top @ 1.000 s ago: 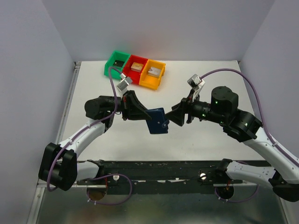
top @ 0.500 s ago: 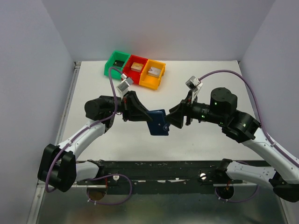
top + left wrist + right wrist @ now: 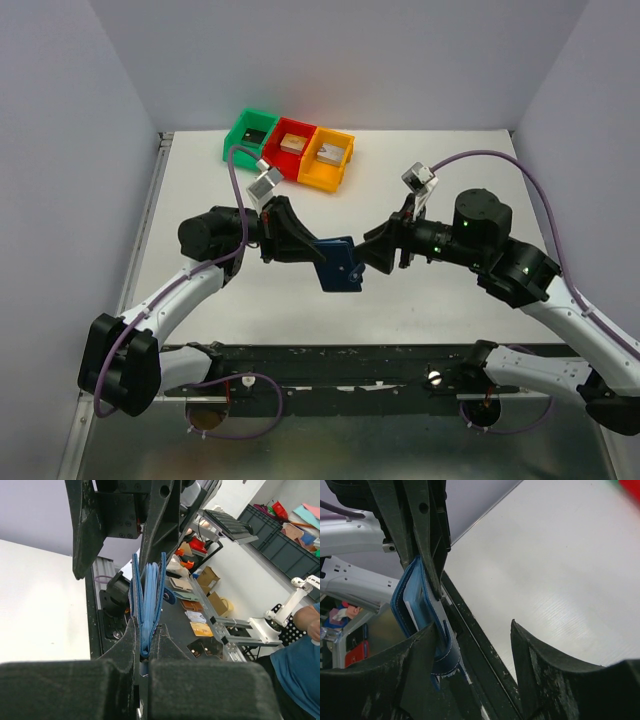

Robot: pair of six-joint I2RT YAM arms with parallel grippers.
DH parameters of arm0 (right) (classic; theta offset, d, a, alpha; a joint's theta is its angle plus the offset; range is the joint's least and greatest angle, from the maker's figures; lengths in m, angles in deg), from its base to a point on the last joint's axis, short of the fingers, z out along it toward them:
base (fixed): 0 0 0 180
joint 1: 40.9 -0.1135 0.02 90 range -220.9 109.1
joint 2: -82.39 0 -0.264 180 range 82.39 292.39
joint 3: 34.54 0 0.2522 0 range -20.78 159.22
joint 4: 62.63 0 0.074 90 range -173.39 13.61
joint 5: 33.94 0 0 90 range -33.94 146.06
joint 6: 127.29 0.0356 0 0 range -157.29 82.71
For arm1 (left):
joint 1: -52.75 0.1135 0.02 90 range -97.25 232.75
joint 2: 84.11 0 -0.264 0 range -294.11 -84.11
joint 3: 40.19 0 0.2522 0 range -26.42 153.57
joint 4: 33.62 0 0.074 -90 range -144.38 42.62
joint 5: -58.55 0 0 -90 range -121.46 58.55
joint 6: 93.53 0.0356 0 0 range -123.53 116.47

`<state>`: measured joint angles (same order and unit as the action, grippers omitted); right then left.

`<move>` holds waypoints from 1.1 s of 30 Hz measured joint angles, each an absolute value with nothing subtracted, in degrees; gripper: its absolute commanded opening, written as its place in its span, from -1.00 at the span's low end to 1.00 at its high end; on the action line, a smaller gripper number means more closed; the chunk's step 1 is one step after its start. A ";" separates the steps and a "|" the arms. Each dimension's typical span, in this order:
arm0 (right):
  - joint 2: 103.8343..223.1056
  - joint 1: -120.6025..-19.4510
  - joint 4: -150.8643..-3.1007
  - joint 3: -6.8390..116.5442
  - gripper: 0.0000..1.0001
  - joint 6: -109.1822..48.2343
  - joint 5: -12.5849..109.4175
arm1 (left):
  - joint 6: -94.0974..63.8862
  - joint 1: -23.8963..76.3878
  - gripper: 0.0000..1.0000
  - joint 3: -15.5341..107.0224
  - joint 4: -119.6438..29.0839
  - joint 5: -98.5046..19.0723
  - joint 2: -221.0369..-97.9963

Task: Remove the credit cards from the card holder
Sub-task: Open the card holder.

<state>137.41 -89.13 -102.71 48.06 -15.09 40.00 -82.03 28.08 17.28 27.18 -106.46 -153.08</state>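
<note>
Once through all three views. Found the card holder (image 3: pixel 340 264) lifted clear of the bench (image 3: pixel 450 300), over its middle and a little nearer the near edge than the far one, hanging between the two arms. Logged the left gripper (image 3: pixel 316 250) reaching in from the left-edge side, jaws pinching one edge of the card holder. Confirmed this from the left wrist view: card holder (image 3: pixel 147 595) folded, standing edge-on out of the pressed-together fingers (image 3: pixel 117 652), dark navy outside with lighter blue pocket layers packed inside. Logged the right gripper (image 3: pixel 370 252) facing it from the right-edge side, jaws spread. Checked the right wrist view: wide gap between the two fingers (image 3: pixel 535 660), card holder (image 3: pixel 415 605) lying against the inner face of one finger only, well apart from the other, snap tab (image 3: pixel 445 665) dangling at its lower end. Could not tell whether that finger presses the card holder or merely touches it. Of the credit cards (image 3: pixel 409 601), made out just one pale sliver tucked in the fold; cannot tell the rest apart among the layers. Noted a green bin (image 3: pixel 250 130), a red bin (image 3: pixel 290 148) and an orange bin (image 3: pixel 328 160) in a touching row at the far edge, toward the far-left corner, each with a small block inside.
</note>
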 measured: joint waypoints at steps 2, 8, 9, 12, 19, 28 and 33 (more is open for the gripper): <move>137.81 -89.13 -102.39 47.86 0.36 -14.76 39.11 | -82.03 27.88 -1.00 17.28 27.20 -106.46 -152.99; 139.01 -88.78 -101.49 47.82 0.35 -14.61 35.92 | -82.07 27.45 -1.00 17.32 27.38 -106.48 -152.99; 139.29 -88.78 -101.31 47.82 0.33 -14.59 35.35 | -82.07 27.25 -1.00 17.41 27.38 -106.50 -152.99; 140.26 -88.65 -100.72 47.84 0.29 -14.59 33.53 | -82.07 27.01 -1.00 17.89 27.40 -106.52 -152.99; 142.59 -88.41 -99.81 48.21 0.14 -14.35 29.99 | -82.05 26.35 -1.00 19.33 27.36 -106.59 -153.76; 143.80 -88.41 -99.70 48.73 -0.68 -14.44 27.24 | -81.61 26.09 -1.00 20.12 27.18 -106.48 -155.86; 143.84 -88.41 -101.05 49.63 -0.99 -15.27 27.26 | -81.37 26.18 -0.71 20.12 27.09 -105.82 -156.47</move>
